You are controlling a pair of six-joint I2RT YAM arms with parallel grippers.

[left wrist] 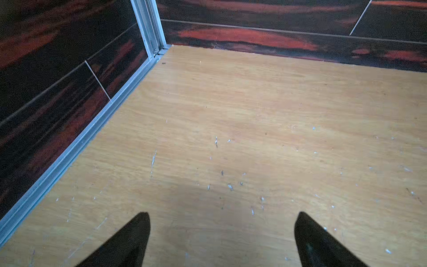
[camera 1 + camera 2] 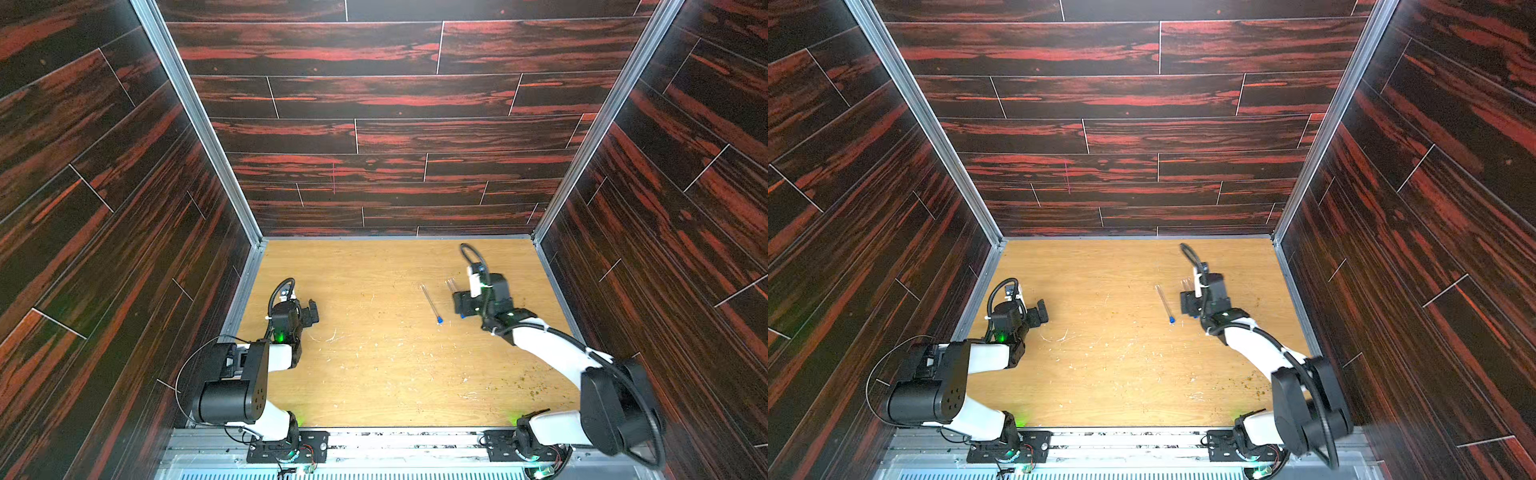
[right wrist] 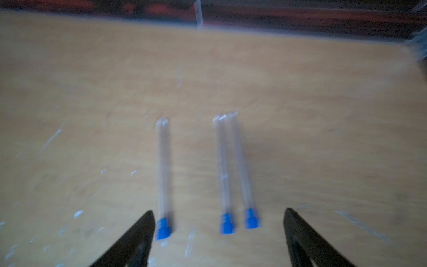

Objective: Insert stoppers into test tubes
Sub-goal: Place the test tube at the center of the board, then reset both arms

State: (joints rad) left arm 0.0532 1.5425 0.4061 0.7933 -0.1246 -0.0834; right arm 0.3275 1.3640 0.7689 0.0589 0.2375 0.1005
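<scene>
Test tubes (image 3: 163, 166) lie on the table (image 3: 69, 92) (blue stoppers (image 3: 163, 228) in their ends); right gripper (image 3: 219, 210) and left gripper (image 1: 222, 213) have jaws spread, empty.

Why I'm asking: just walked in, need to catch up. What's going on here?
Three test tubes lie on the wooden table, each capped at one end with a blue stopper. The right gripper hovers open over their stoppered ends, holding nothing. The left gripper is open too, well apart from the tubes.
</scene>
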